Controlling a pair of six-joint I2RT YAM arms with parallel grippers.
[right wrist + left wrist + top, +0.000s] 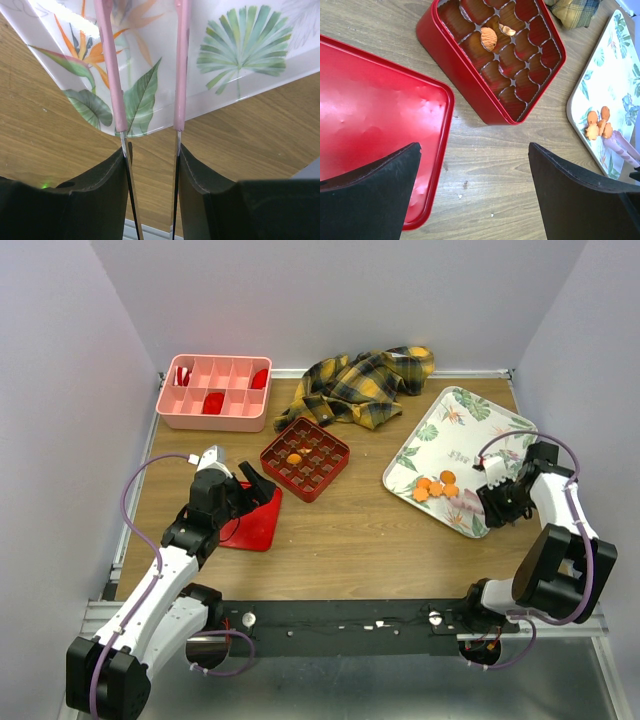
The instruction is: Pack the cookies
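Note:
Several small orange cookies (435, 486) (599, 125) lie on the near-left part of a floral tray (462, 430) (615, 75) (235, 50). One more cookie (294, 458) (489, 38) sits in a cell of the red gridded box (330, 480) (455, 55). My right gripper (497, 498) (151, 150) holds pink-tipped tongs (112, 75) (620, 145), whose arms stand apart and reach over the tray's near corner toward the cookies. My left gripper (258, 485) (475, 190) hangs open and empty over bare wood between the red lid (255, 525) (370, 120) and the box.
A pink compartment bin (215, 392) with dark red pieces stands at the back left. A yellow plaid cloth (365, 380) (572, 11) lies crumpled at the back, between the bin and the tray. Walls close in the table on three sides.

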